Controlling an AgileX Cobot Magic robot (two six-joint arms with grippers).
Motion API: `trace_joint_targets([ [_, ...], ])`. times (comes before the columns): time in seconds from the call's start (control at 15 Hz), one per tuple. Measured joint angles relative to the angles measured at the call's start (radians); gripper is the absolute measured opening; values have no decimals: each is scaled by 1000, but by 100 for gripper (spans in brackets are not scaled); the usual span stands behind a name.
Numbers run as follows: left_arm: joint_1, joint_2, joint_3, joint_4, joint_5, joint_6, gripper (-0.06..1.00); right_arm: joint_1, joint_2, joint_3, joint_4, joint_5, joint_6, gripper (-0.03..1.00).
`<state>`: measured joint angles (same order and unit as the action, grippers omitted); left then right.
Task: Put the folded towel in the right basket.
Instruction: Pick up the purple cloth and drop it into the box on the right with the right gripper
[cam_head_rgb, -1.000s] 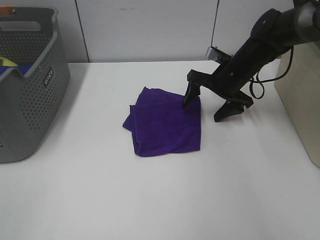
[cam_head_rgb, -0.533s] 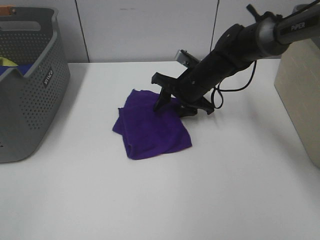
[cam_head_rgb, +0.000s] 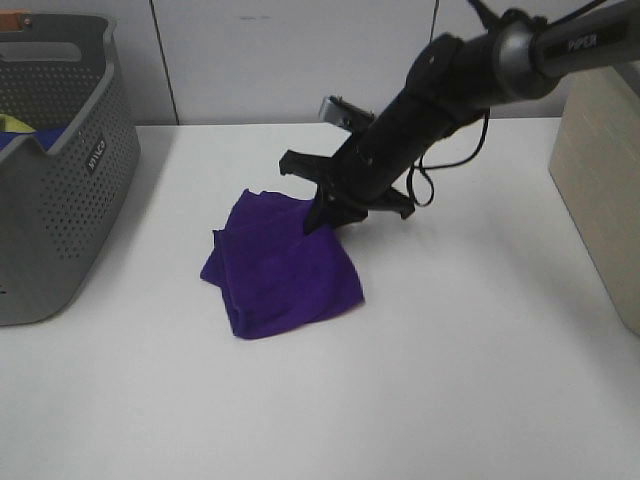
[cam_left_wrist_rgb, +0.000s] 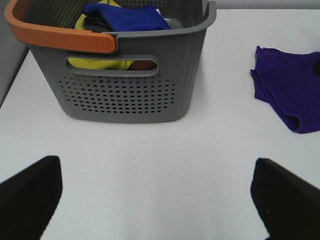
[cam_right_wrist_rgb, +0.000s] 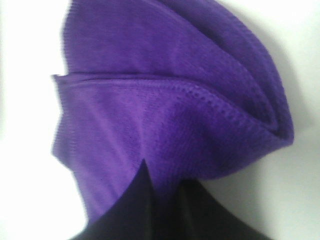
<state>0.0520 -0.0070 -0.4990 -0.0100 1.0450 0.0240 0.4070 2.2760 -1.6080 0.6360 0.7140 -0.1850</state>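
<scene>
Right gripper (cam_head_rgb: 318, 220) is clenched on the purple towel (cam_head_rgb: 280, 270) edge. Lift vertically, folds intact, before traversing to the right basket (cam_head_rgb: 600, 190).

right pincer (cam_head_rgb: 322, 221) swung leftward, jaws closed on purple towel (cam_head_rgb: 275, 272), towel dragged left

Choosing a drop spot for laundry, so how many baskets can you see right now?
2. A grey basket stands on the left. A beige basket sits at the far right, partly cut off by the frame.
</scene>
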Motion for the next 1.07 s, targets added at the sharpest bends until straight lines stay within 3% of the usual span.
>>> trace_joint_targets([
  [0.33, 0, 0, 0, 0, 0, 0, 99, -4, -215, -407, -408, 434, 119, 8],
  [0.4, 0, 0, 0, 0, 0, 0, 99, -17, -240, -508, -493, 481, 140, 8],
  [0.73, 0, 0, 0, 0, 0, 0, 99, -255, -349, -784, -862, 493, 218, 8],
  [0.87, 0, 0, 0, 0, 0, 0, 99, -386, -367, -790, -878, 500, 221, 8],
  [0.93, 0, 0, 0, 0, 0, 0, 99, -507, -367, -771, -856, 501, 221, 8],
  [1.07, 0, 0, 0, 0, 0, 0, 99, -581, -368, -710, -838, 501, 221, 8],
])
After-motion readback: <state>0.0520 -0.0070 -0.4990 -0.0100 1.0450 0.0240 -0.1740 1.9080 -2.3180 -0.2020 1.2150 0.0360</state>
